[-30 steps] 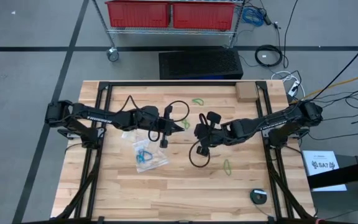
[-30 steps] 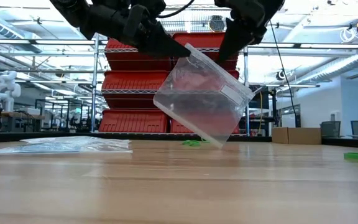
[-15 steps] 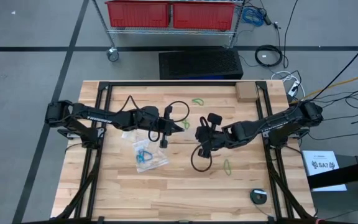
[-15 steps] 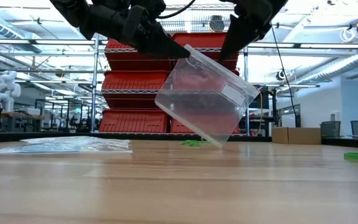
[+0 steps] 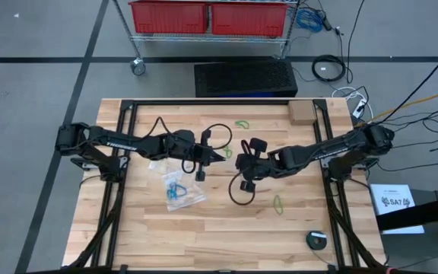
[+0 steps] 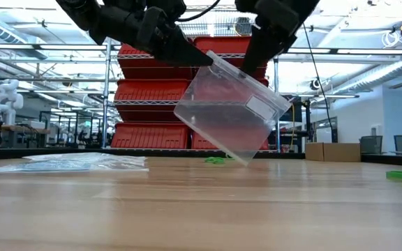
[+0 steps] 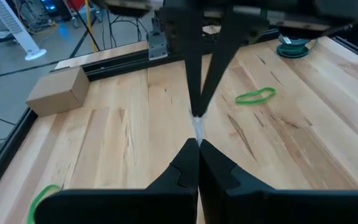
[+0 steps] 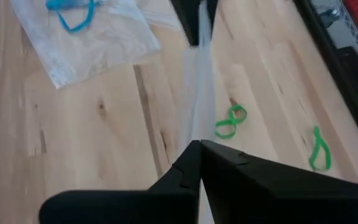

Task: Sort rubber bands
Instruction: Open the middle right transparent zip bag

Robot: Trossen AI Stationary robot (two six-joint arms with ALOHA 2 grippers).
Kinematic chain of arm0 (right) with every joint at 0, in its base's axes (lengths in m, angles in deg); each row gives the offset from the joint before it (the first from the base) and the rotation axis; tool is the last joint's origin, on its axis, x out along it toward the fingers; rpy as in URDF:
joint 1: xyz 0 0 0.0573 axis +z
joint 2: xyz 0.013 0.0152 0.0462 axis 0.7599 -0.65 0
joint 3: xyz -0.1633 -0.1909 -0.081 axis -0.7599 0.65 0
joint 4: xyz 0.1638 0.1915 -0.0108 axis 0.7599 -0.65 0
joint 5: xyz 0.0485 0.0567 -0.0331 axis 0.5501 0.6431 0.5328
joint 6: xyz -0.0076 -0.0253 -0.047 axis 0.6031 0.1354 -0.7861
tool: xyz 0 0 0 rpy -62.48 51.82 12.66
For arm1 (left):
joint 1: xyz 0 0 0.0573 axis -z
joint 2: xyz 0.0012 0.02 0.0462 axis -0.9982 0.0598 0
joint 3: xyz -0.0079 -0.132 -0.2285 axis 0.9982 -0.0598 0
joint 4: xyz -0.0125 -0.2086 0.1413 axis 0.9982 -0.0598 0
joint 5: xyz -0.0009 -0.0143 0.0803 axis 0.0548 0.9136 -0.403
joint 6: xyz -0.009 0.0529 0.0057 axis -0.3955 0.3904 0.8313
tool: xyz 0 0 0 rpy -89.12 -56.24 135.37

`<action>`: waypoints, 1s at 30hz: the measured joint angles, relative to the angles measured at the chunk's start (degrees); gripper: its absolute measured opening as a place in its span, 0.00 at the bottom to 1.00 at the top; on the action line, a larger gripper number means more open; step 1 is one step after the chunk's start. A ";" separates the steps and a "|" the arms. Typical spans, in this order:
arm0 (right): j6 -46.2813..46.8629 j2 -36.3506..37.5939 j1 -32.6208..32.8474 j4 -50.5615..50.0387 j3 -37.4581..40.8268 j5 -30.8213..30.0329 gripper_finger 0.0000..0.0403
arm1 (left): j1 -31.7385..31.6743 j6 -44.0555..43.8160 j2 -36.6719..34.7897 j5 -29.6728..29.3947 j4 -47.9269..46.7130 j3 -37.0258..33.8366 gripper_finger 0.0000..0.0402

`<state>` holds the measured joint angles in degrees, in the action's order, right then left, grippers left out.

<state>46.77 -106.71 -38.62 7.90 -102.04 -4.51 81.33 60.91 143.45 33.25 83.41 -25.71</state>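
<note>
A clear plastic bag (image 6: 229, 111) hangs tilted above the table between my two grippers. My left gripper (image 6: 199, 58) is shut on its raised corner. My right gripper (image 6: 247, 68) is shut on the same top edge, a little farther along. In the high view the two grippers (image 5: 223, 153) (image 5: 239, 161) nearly meet over the table's middle. Green rubber bands lie loose on the wood (image 5: 241, 123) (image 5: 277, 203) (image 8: 230, 120). Teal rubber bands (image 5: 175, 190) lie inside a second clear bag (image 5: 181, 190) flat on the table. My left gripper pinches the bag's upper corner (image 6: 209, 58) between its two fingers, which come nearly level from the table's left. The bag hangs below, clear of the table. My right gripper pinches the bag's top edge (image 8: 197, 127) between its two fingers, slanting down from the table's right. The edge runs straight from it to the left gripper's tips (image 8: 194, 28).
A small cardboard box (image 5: 301, 113) sits at the far right corner. A round dark object (image 5: 317, 240) lies near the front right. Black cable loops (image 5: 240, 196) hang from the arms. Another flat clear bag (image 6: 68, 162) lies at the left. Bare wood stretches along the near edge.
</note>
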 joint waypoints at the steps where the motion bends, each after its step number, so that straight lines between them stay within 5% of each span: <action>1: -0.20 -0.33 -0.16 -0.06 0.00 0.35 0.00 | 0.00 0.00 0.00 0.00 -0.01 0.00 0.00; 13: -3.52 -6.88 -3.07 3.77 0.00 0.48 0.00 | 0.00 -0.02 0.00 0.00 -0.07 0.00 0.00; 18: -2.31 -4.00 -1.09 4.12 0.57 -6.37 0.00 | 0.00 -1.53 0.00 0.00 -0.38 -0.17 0.00; 30: 1.70 -2.02 -0.13 32.09 16.76 -2.58 0.01 | 0.64 -4.50 0.50 -1.21 1.96 -1.97 0.00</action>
<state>48.47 -108.73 -38.76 39.99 -85.27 -7.09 81.98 56.41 143.96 32.05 85.36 -27.67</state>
